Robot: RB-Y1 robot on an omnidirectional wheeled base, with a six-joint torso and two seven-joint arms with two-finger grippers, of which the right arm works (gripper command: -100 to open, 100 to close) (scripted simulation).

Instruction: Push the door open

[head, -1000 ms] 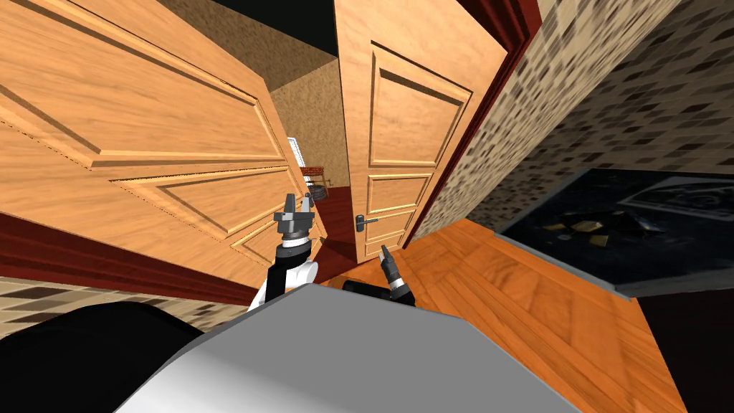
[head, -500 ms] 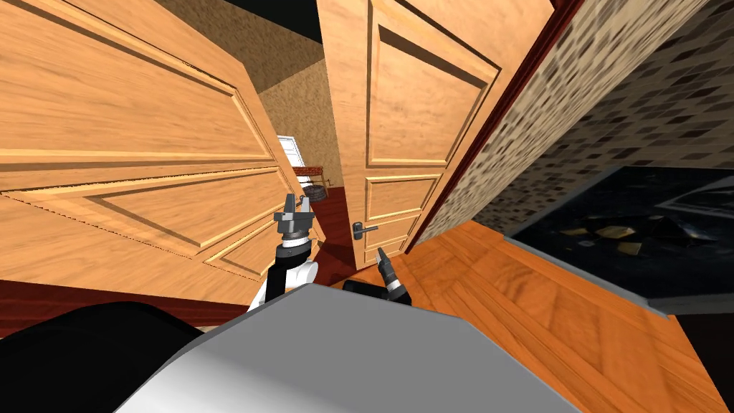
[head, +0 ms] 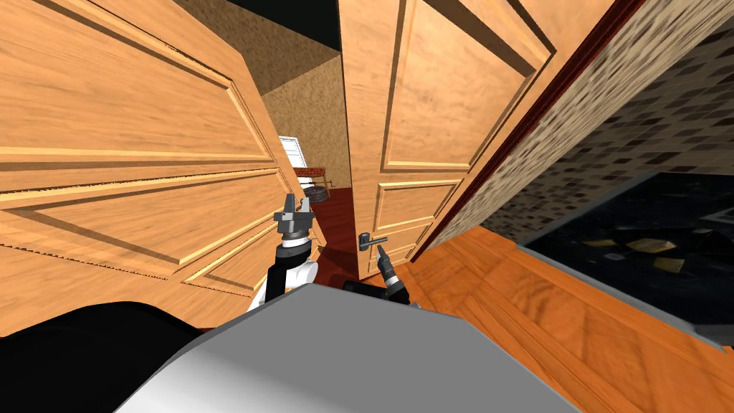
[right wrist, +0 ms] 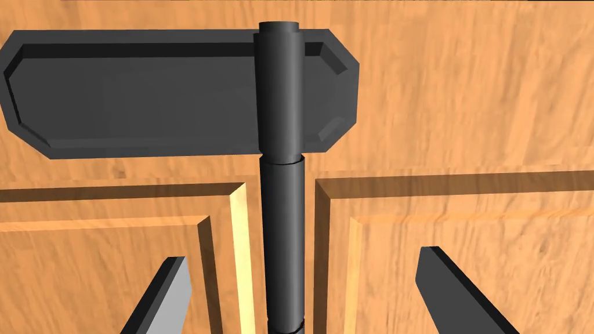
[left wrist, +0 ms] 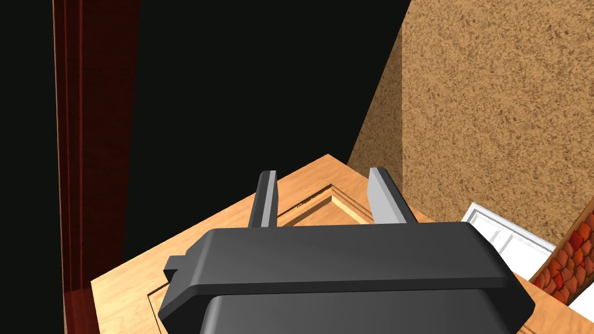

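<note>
A light wooden panelled door point(head: 423, 107) stands ajar straight ahead, with a dark lever handle point(head: 373, 240) low on its near edge. My right gripper point(head: 380, 249) is right at that handle. In the right wrist view the lever point(right wrist: 281, 174) runs from its dark backplate point(right wrist: 145, 93) down between my open right gripper point(right wrist: 303, 256), which touches nothing. My left gripper point(head: 297, 202) is open and empty beside a second wooden door point(head: 129, 143) on the left. In the left wrist view, the left gripper point(left wrist: 323, 173) hangs over that door's panel point(left wrist: 301, 203).
A dark red door frame point(head: 516, 129) and a patterned wall point(head: 609, 129) run along the right. Orange wooden floor point(head: 545, 315) lies to the right, bordered by a dark panel point(head: 645, 251). Through the gap between the doors are a red floor point(head: 337, 215) and a small shelf point(head: 315, 179).
I have moved forward and turned, so both doors loom larger. The handle has come down to my right gripper's tips. My left arm keeps its pose; my right arm has shifted slightly to the left.
</note>
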